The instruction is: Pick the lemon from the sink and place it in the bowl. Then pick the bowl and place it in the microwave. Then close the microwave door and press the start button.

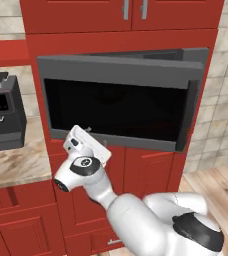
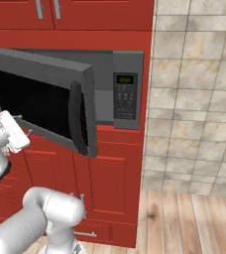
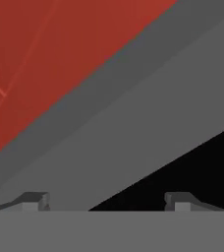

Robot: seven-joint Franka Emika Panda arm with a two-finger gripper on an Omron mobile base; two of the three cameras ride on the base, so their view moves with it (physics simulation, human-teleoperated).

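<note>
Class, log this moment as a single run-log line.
stage: closing door | gripper: open, at microwave door lower frame | door: ajar | keypad panel: untouched

Red cabinets, beige tiled wall, wooden plank floor, speckled countertop.

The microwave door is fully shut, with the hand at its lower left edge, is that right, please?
Not quite: the microwave door stands ajar, swung out from the microwave, as the right base view shows. The hand is at its lower left edge.
</note>
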